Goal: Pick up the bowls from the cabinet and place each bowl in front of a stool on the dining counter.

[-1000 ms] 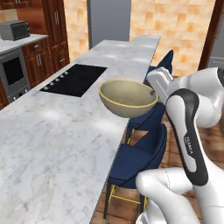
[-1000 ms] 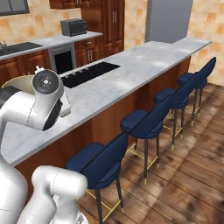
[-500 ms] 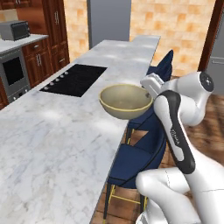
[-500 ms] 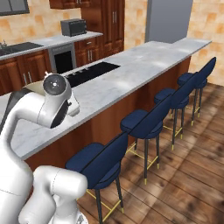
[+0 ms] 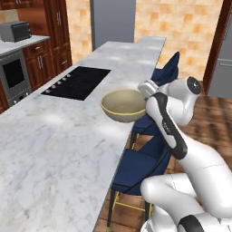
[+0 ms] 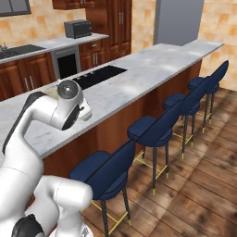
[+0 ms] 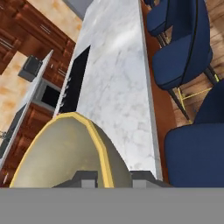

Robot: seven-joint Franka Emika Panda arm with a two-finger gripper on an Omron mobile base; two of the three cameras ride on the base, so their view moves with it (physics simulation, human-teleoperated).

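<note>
In the left base view, centre frame, the beige-olive bowl (image 5: 123, 105) hangs just above the counter (image 5: 54, 136) edge, the end effector (image 5: 146, 89) clenched on its right rim.

In the right base view, at left, the arm hides the bowl.

In the hand view, the bowl fills the lower left; the stools (image 7: 181, 52) line the right. It should be lowered level, squarely opposite one stool, and released only after contact.

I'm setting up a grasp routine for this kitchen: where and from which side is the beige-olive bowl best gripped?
Grip the beige-olive bowl by its thin yellow rim, one finger inside and one outside the wall, coming from the stool side. It hangs upright and open-topped at the dining counter edge, so the rim wall is the only narrow part. The gripper is already shut on it there.
</note>
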